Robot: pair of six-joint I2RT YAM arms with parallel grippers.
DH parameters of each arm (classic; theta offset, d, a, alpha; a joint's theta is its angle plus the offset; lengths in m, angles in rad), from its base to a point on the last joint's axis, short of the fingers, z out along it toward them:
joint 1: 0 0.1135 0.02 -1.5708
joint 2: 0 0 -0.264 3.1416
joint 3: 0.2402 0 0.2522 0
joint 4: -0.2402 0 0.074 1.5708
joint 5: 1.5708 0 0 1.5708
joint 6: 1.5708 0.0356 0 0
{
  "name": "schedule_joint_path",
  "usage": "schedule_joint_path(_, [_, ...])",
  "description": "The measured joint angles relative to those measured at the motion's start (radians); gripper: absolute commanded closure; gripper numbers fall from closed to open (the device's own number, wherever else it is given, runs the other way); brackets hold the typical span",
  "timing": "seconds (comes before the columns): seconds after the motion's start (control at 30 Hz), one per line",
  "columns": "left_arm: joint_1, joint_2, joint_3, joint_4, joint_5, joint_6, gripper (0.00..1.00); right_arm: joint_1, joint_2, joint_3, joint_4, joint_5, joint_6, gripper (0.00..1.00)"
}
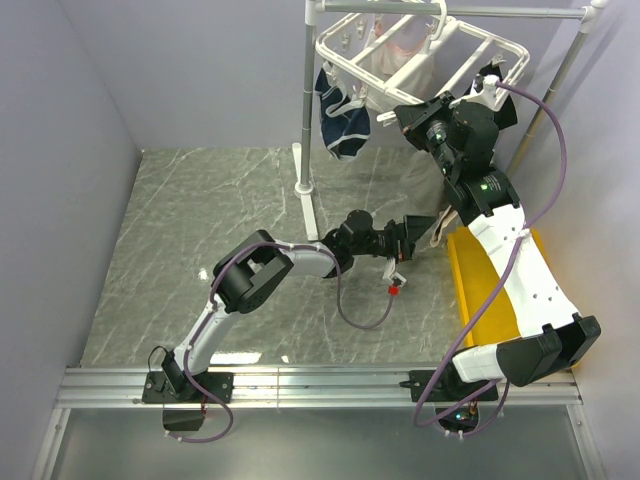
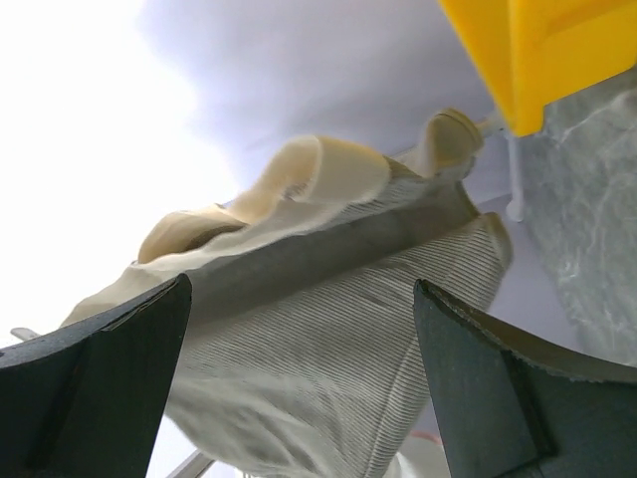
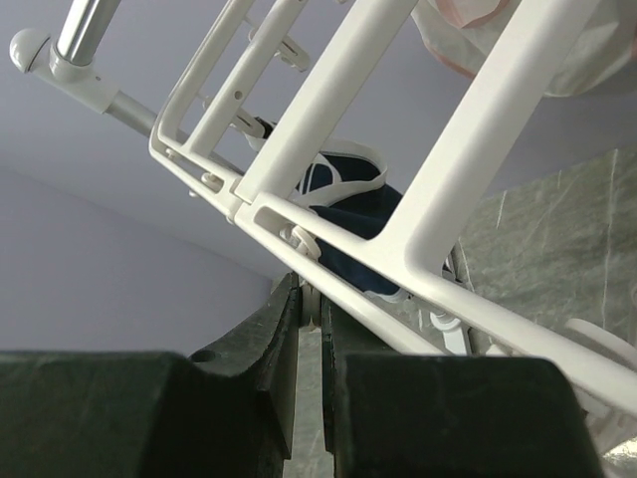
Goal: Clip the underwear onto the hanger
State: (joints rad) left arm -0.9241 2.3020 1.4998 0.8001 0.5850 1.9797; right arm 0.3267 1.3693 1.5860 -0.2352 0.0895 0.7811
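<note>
"Taupe underwear (image 1: 438,232) sits right of centre in the top view, between the left gripper (image 1: 420,230) and the yellow bin (image 1: 462,285), well apart from the hanger (image 1: 478,45) at the top edge. What worries us?"

"The lift. Our right arm stands between cloth and hanger, so we could knock it and set the hanger swinging on the pole (image 1: 308,100). Our left arm lies low, stretched rightward. The right arm rears up, with the right gripper (image 1: 488,80) at the middle of the hanger's near edge."

"From the left wrist?"

"Its fingers (image 2: 100,388) stand wide apart, holding nothing. The underwear (image 2: 348,329) fills the middle just ahead, with its beige waistband toward the top of the frame. If we close on the waistband edge alone, we judge it would slip out. What holds it up we cannot tell."

"And the right wrist?"

"Those fingers (image 3: 259,339) are closed to a thin slit, tips up against the hanger beside a clip (image 3: 302,242). Whether they pinch the clip we cannot tell. If they slide off, we lose the clip before the cloth arrives. Beyond, in mid-frame, hang navy briefs (image 3: 343,194)."
</note>
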Motion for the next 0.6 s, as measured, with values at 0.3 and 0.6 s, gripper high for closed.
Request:
schedule_joint_path(0.3, [0.008,-0.001,-0.018,0.099,0.050,0.000,0.01,0.000,0.003,0.017,-0.035,-0.003,0.056,1.00])
schedule_joint_path(0.6, [0.031,-0.001,-0.059,0.103,0.129,0.002,0.01,-0.003,0.003,0.015,-0.045,-0.004,0.098,1.00])
